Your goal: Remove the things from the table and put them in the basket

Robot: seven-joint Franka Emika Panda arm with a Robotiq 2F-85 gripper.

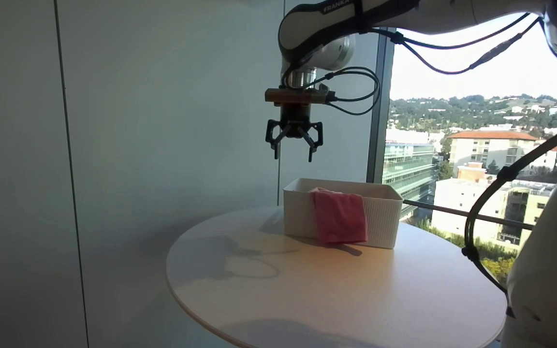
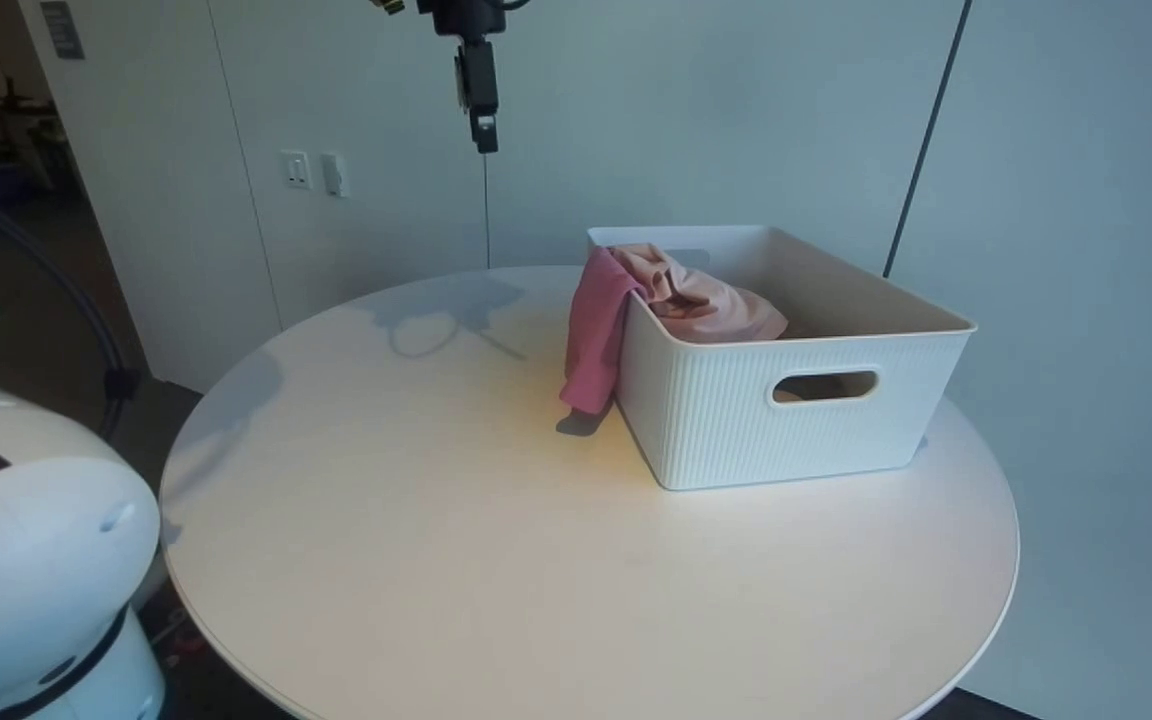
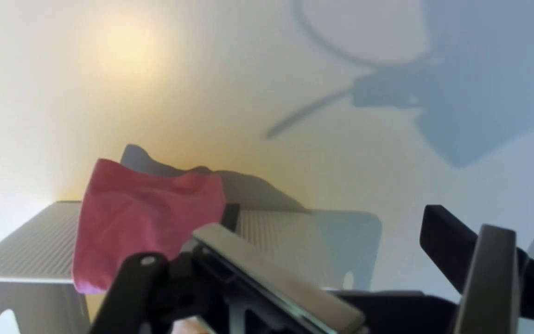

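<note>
A white ribbed basket (image 1: pixel 380 222) stands on the table and also shows in an exterior view (image 2: pixel 726 425) and the wrist view (image 3: pixel 30 243). A dark pink cloth (image 1: pixel 340 217) hangs over the basket's side wall, its lower end outside above the table; it also shows in an exterior view (image 2: pixel 596 330) and the wrist view (image 3: pixel 146 208). A pale pink cloth (image 2: pixel 706 300) lies bunched inside against that wall; I cannot tell whether both are one piece. My gripper (image 1: pixel 293 155) is open, empty, pointing down above the basket's level; its spread fingers fill the lower wrist view (image 3: pixel 336 220).
The round white table (image 1: pixel 278 290) bears shadows of the arm and cables. A pale wall (image 2: pixel 686 120) stands behind it. The white arm base (image 2: pixel 36 540) is at the table's edge. A window (image 1: pixel 476 96) is beside it. The basket's bottom is mostly hidden.
</note>
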